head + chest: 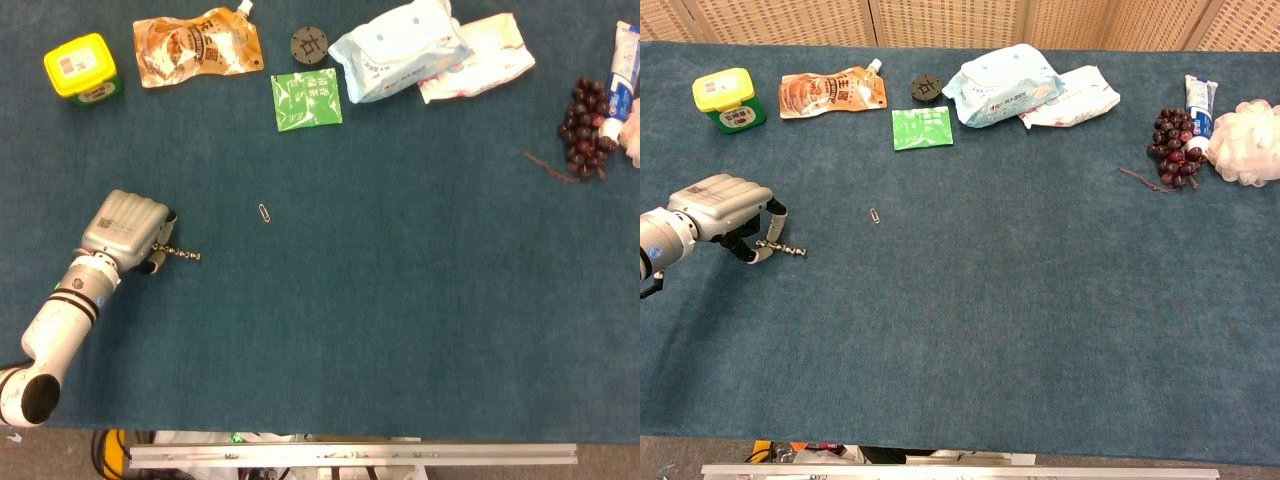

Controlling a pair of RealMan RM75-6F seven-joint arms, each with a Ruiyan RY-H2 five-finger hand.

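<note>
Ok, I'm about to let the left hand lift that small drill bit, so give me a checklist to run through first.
1. Left hand over the drill bit: ok, its fingers are at the bit's near end.
2. Firm hold on the bit: cannot tell, the contact is hidden.
3. Bit lying flat on the table: ok.
4. Paper clip apart from the hand: ok.
5. Right hand out of the way: ok, not in view.

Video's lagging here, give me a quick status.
Left hand fingers around one end of drill bit; grip unclear. Right hand not in view. Paper clip lies apart, nothing blocking.
</note>
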